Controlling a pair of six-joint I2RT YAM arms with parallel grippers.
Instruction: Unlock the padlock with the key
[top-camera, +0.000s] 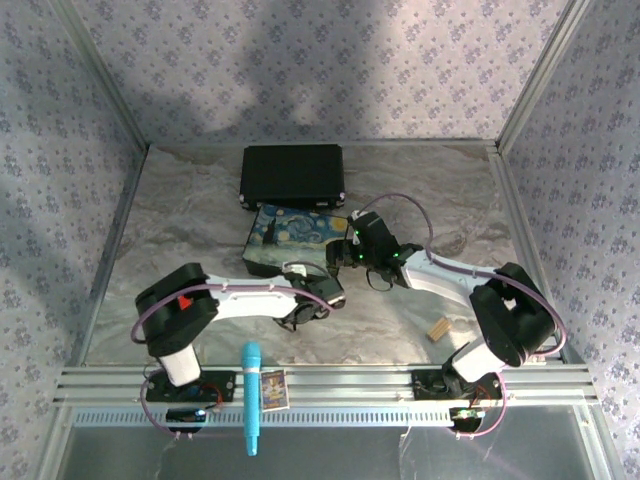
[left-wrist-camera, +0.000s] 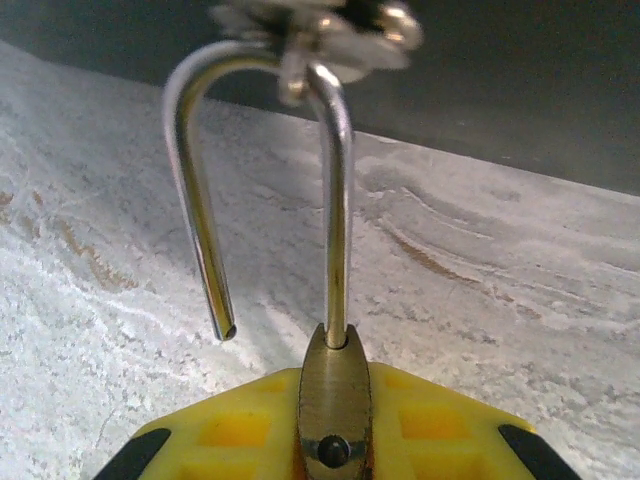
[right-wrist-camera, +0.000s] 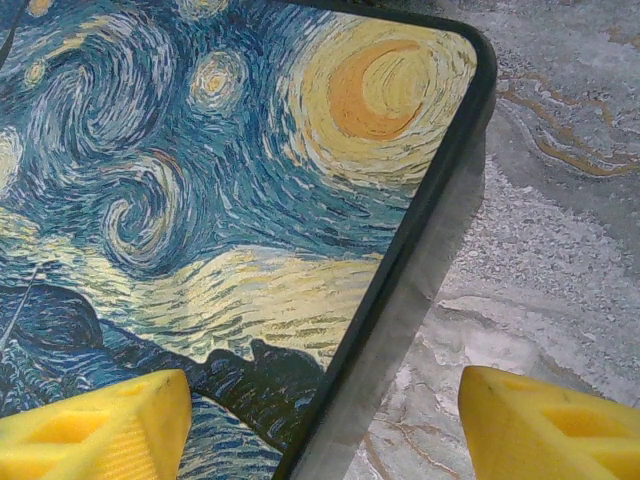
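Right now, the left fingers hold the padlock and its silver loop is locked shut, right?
No. The left fingers do hold the padlock, but its silver loop is open: one end hangs free of the body. The left wrist view shows it.

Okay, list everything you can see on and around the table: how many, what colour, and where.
padlock: one, brass, shackle open, between the left fingers
latch: seemingly one, silvery, blurred, on the painted box's side
case: one, black, far centre of the table
painted box: one, blue and yellow, just nearer than the case
wooden block: one, tan, near right
long object: one, blue, on the near rail
card: one, small, beside the long object
table: one, marbled grey
left arm, right arm: white and black, reaching toward the box
left fingers: yellow, shut on the padlock
right fingers: yellow, open, over the box's corner
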